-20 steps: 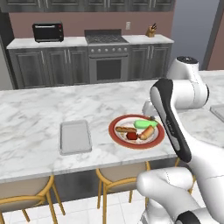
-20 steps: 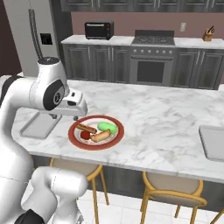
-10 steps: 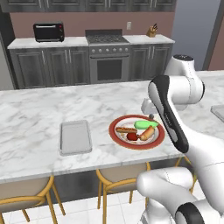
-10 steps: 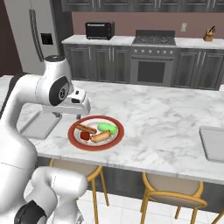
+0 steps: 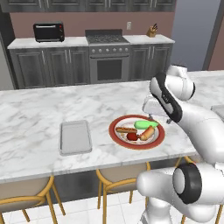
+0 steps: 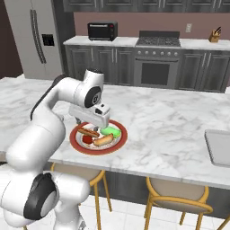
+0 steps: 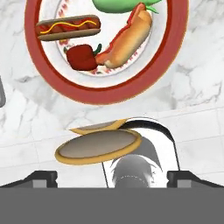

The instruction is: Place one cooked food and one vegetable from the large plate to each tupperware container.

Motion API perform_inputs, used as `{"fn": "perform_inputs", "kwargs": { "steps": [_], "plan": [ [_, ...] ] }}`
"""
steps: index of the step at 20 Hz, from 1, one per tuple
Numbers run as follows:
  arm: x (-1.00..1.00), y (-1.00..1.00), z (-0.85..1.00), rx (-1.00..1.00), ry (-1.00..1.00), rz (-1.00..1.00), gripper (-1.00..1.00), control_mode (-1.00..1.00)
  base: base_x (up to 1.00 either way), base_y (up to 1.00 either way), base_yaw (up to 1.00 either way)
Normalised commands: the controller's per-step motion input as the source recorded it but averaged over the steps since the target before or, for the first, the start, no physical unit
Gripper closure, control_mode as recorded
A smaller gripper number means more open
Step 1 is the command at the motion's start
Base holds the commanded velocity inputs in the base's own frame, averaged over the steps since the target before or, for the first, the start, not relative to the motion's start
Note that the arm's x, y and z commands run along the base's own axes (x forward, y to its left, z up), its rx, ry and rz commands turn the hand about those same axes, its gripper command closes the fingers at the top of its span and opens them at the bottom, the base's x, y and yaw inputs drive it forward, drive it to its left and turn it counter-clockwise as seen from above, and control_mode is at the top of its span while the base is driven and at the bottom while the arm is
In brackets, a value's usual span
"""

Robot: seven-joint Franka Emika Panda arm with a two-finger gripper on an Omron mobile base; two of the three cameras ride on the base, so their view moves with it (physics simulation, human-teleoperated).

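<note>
The large plate [image 5: 112, 132] with its red rim lies near the counter's front edge. On it are two hot dogs [image 7: 68, 27], a red pepper [image 7: 81, 57] and a green vegetable [image 7: 122, 4]. In the hand view the plate [image 7: 109, 94] fills the top half. My gripper [image 5: 151, 115] hangs open just above the plate's far right side, with nothing between its wide-apart fingertips [image 7: 41, 176]. One empty tupperware container [image 5: 75, 137] lies left of the plate. Another tupperware container [image 6: 219, 147] sits at the counter's far right.
The marble counter [image 5: 35, 109] stretches wide to the left and behind the plate. Wooden stools [image 5: 118, 175] stand under its front edge, and one stool seat [image 7: 98, 146] appears below the gripper. Dark cabinets, a stove [image 5: 108, 48] and a toaster oven [image 5: 48, 32] line the back wall.
The hand has swung from beside the plate to above its far side. The jaws have stayed open, and the food has not moved.
</note>
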Motion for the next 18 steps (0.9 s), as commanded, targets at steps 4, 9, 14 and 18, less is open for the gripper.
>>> {"fn": "perform_inputs", "kwargs": {
  "steps": [4, 9, 14, 18],
  "plan": [
    [0.59, 0.0, -0.58, -0.03, 0.23, -0.18, -1.0, -1.0, 0.0, 0.0, 0.0],
    [0.31, -0.01, -0.51, -0.12, 0.18, -0.18, -1.0, -1.0, 0.0, 0.0, 0.0],
    [0.28, -0.13, -0.54, -0.06, 0.06, -0.27, -1.0, -1.0, 0.0, 0.0, 0.0],
    [0.47, -0.01, -0.54, 0.0, 0.0, -0.06, -1.0, -1.0, 0.0, 0.0, 0.0]
  ]
}}
